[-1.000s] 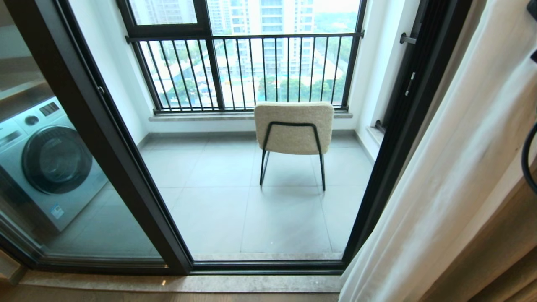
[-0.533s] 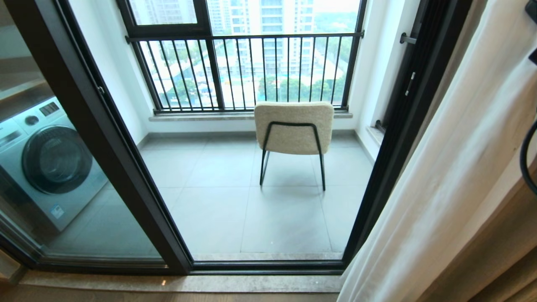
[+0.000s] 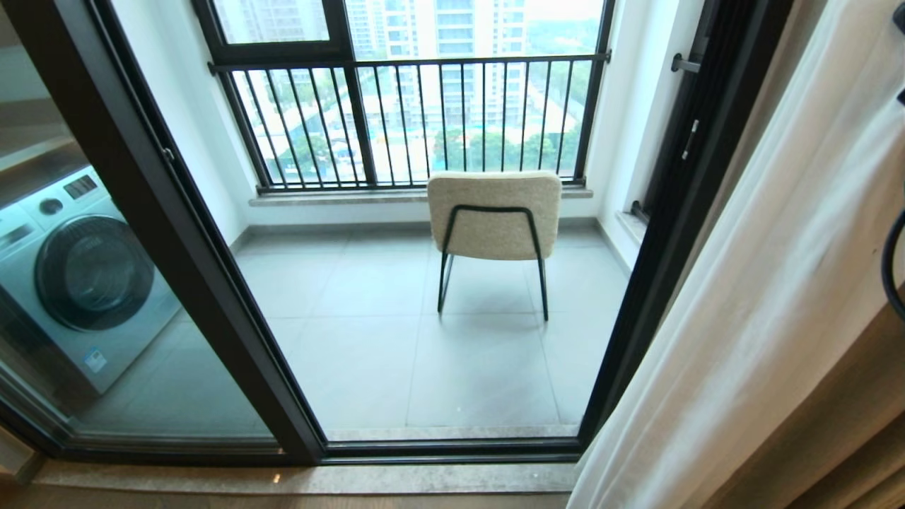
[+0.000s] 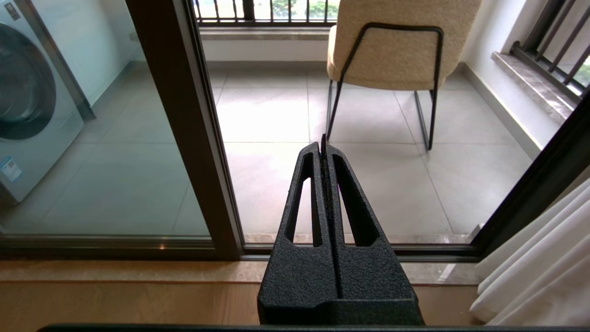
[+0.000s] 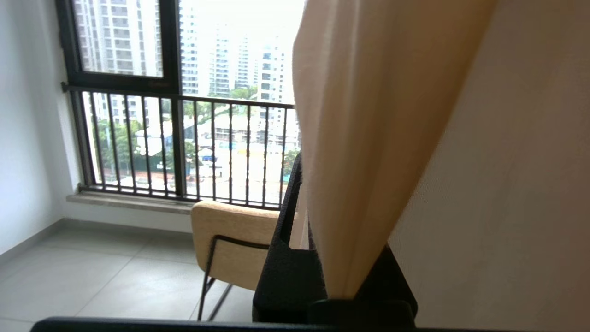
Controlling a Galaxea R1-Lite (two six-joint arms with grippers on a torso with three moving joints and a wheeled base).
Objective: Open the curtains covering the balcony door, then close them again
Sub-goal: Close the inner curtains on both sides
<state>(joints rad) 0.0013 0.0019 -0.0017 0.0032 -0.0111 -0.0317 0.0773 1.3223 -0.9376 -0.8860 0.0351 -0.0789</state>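
Nearest, the right gripper (image 5: 299,221) is clamped on a fold of the curtains (image 3: 763,297), which hang gathered at the right edge of the doorway. The left gripper (image 4: 323,145) is pressed closed on nothing, pointing low toward the threshold. Beyond, the balcony door (image 3: 170,233) stands uncovered, with a chair (image 3: 495,215) and a railing (image 3: 417,120) behind.

Matte black left gripper (image 4: 324,143) with grainy, pebbled plastic, two tapered wedge fingers (image 4: 302,193) each cut by a long slot. Right gripper (image 5: 299,258) in the same rough black finish. Black cable loop (image 3: 889,265) at the edge.
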